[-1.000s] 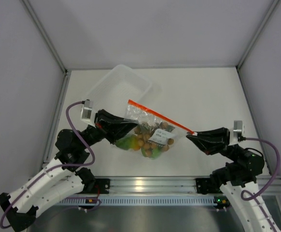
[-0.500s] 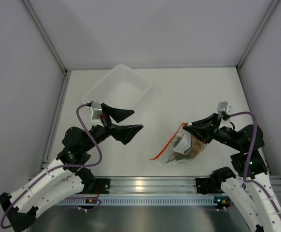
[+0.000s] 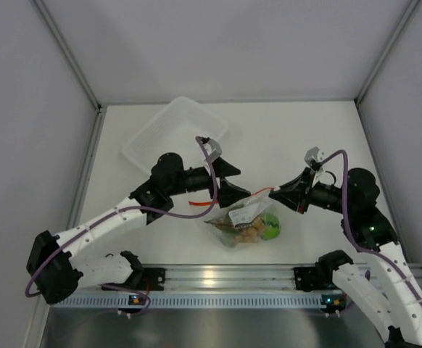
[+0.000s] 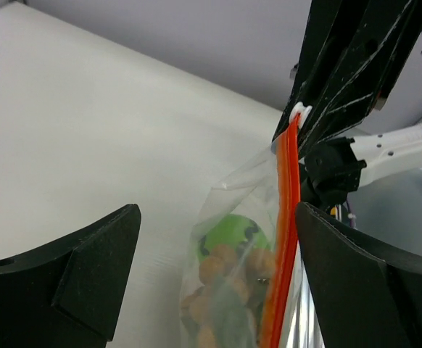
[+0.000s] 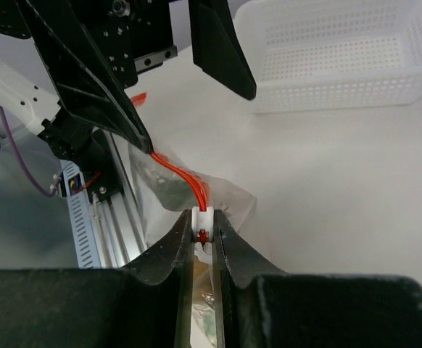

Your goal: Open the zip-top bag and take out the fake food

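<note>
Now left gripper (image 3: pixel 238 184) (jaws wide) has released zip-top bag (image 3: pixel 244 218)

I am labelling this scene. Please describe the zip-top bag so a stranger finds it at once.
Above the white table, look near the front edge, between the black left gripper and black right gripper. The right gripper pinches a small clear crinkly plastic bag holding toy food. Unlike the rigid clear tray behind, it has a red-orange zip strip.

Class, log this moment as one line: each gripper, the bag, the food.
left gripper: open, astride zip-top bag | right gripper: shut on bag's zip end | fake food: inside bag, not removed
</note>
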### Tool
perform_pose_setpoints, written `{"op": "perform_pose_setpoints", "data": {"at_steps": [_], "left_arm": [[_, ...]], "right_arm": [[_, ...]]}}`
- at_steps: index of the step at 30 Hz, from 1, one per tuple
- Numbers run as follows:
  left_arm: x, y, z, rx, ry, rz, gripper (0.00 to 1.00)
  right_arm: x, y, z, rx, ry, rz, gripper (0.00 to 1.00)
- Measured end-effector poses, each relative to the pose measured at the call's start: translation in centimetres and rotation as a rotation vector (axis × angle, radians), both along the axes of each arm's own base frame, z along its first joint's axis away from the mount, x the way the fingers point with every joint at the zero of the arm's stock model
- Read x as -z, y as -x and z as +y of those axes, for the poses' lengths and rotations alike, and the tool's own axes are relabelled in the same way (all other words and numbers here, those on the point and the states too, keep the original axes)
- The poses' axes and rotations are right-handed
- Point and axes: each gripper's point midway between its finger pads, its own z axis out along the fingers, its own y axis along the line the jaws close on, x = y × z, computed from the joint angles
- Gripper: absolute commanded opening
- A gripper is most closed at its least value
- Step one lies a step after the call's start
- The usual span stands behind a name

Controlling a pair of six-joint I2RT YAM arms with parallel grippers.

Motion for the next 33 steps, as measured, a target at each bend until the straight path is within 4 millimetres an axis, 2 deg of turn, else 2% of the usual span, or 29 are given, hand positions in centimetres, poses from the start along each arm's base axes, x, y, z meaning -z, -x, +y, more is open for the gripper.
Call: {"op": "perform_pose_setpoints", "data": {"at_steps": [2, 5, 11, 14, 20, 22, 23, 25, 26, 28, 29, 31, 32, 33], "left_arm": [[1.6, 0.0, -1.0, 0.043, -0.045, 0.018, 0.93], [2.7, 0.4, -2.0, 0.101, -0.078, 0.024, 0.92], [2.8, 1.4, -2.9, 0.180, -0.091, -0.001, 0.90], [3.0, 1.4, -3.0, 0.180, -0.095, -0.004, 0.98], [3.0, 1.1, -3.1, 0.150, -0.100, -0.015, 0.98], [3.0, 0.9, -3.1, 0.132, -0.105, -0.029, 0.94], [3.0, 0.8, -3.2, 0.115, -0.111, -0.037, 0.87], [3.1, 0.6, -3.4, 0.087, -0.135, -0.050, 0.79], [3.2, 0.6, -3.5, 0.078, -0.147, -0.057, 0.66], [3.3, 0.7, -4.1, 0.062, -0.173, -0.073, 0.53], [3.5, 0.8, -4.4, 0.058, -0.187, -0.077, 0.29], [4.1, 0.7, -4.8, 0.051, -0.210, -0.078, 0.07], [4.4, 0.7, -4.8, 0.048, -0.221, -0.078, 0.00], [4.7, 0.6, -4.9, 0.045, -0.228, -0.076, 0.00]], "right_arm": [[0.4, -0.1, 0.0, 0.002, 0.016, 0.010, 0.00], [1.3, -0.4, -0.1, 0.023, 0.042, 0.041, 0.00], [2.0, -1.0, -0.3, 0.050, 0.067, 0.064, 0.00], [2.4, -1.3, -0.3, 0.061, 0.077, 0.080, 0.00], [3.4, -2.5, -0.4, 0.104, 0.101, 0.116, 0.00], [3.5, -2.6, -0.4, 0.110, 0.104, 0.120, 0.00], [3.5, -2.6, -0.4, 0.109, 0.104, 0.120, 0.00], [3.3, -2.4, -0.4, 0.106, 0.095, 0.118, 0.00], [3.1, -2.3, -0.4, 0.102, 0.089, 0.114, 0.00], [2.6, -1.8, -0.3, 0.087, 0.075, 0.104, 0.00], [2.4, -1.6, -0.2, 0.080, 0.069, 0.097, 0.00], [2.0, -1.3, -0.1, 0.067, 0.057, 0.084, 0.00], [1.9, -1.2, -0.1, 0.064, 0.055, 0.081, 0.00], [1.8, -1.1, -0.1, 0.060, 0.052, 0.078, 0.00]]}}
